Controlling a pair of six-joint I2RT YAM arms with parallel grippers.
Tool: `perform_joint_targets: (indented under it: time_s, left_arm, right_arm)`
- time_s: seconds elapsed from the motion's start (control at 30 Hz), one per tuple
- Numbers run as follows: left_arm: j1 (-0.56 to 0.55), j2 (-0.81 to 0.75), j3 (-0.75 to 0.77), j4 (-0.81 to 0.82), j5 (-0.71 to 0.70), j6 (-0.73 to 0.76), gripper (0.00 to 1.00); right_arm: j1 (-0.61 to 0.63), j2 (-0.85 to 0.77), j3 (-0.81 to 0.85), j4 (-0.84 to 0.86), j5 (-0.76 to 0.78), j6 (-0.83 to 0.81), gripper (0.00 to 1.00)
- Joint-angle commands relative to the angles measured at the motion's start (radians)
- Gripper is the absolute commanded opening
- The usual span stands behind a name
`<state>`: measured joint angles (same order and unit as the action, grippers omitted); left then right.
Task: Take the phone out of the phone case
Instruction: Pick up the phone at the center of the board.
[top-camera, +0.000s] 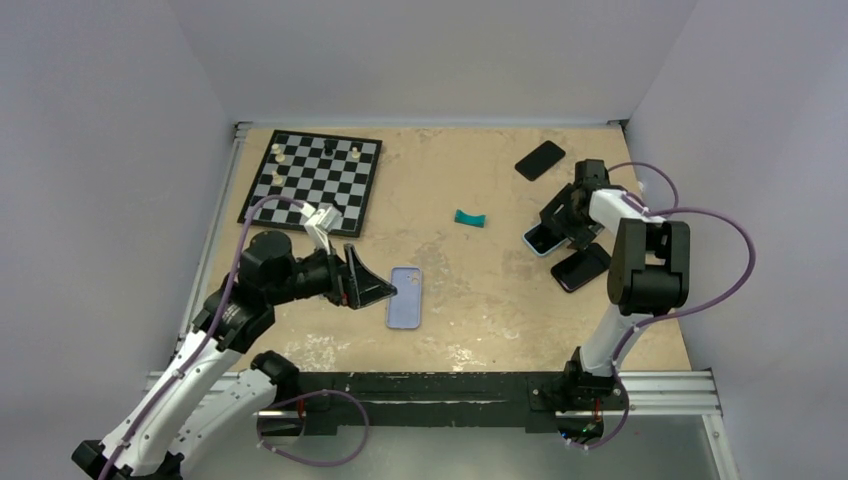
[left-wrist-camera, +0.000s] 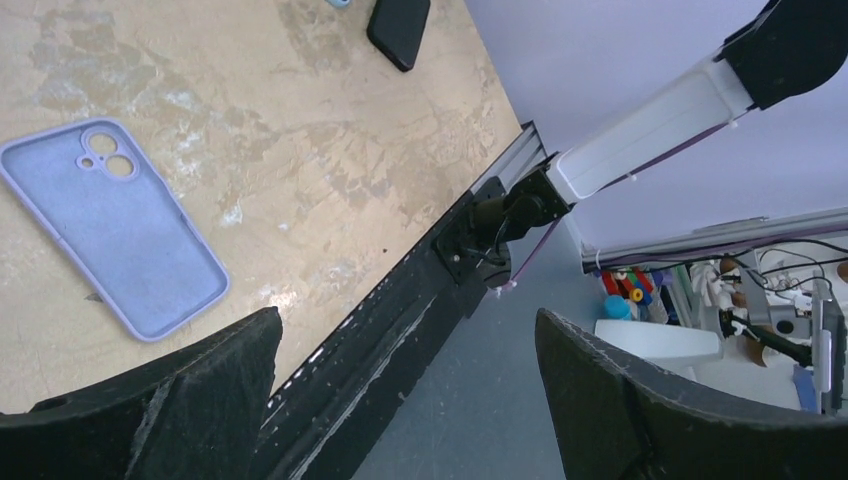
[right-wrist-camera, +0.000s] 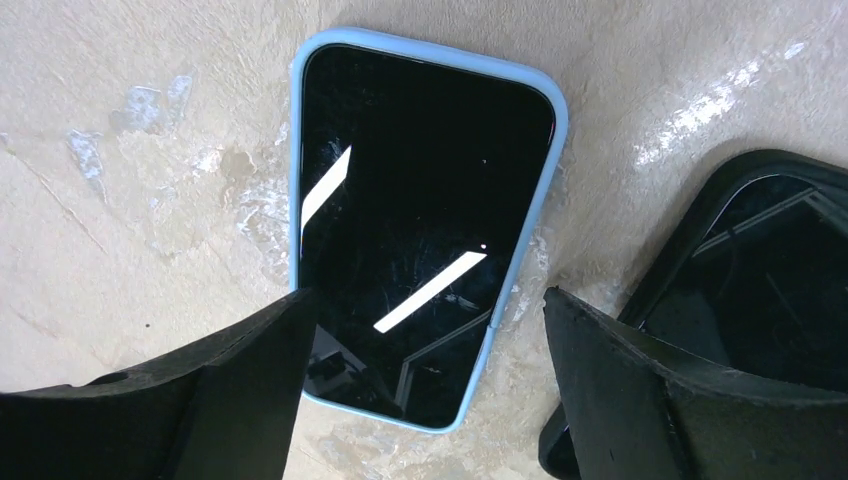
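Note:
A phone in a light blue case lies screen up on the table; it also shows in the top view. My right gripper is open and hovers just above it, one finger over its left edge and the other to its right; in the top view the right gripper covers most of the phone. A lavender case lies open side up at centre left, also in the left wrist view. My left gripper is open and empty beside its left edge, tilted toward the table's near edge.
A phone in a dark case lies just right of the blue one, close to my right finger. A black phone lies at the back right. A small teal piece is mid-table. A chessboard with pieces is at the back left.

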<state>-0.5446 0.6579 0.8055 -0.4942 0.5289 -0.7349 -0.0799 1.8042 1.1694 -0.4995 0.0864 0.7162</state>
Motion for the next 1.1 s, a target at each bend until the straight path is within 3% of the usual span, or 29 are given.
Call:
perform_joint_targets:
  time_s: [0.0, 0.37, 0.5, 1.07]
  left_arm:
    - [-0.002, -0.042, -0.057, 0.038, 0.038, -0.03, 1.0]
    - [-0.003, -0.197, -0.195, 0.12, -0.084, -0.173, 1.0]
    - [-0.002, -0.196, -0.185, 0.116, -0.092, -0.173, 1.0]
    - [-0.003, -0.233, -0.142, 0.114, -0.094, -0.169, 1.0]
  right_arm:
    - [-0.004, 0.013, -0.017, 0.065, -0.03, 0.031, 0.87]
    - [-0.004, 0.108, 0.094, -0.031, 0.003, -0.007, 0.82]
    - [-0.004, 0.176, 0.194, -0.142, 0.05, -0.014, 0.82]
    - [-0.003, 0.32, 0.362, -0.308, 0.047, -0.076, 0.84]
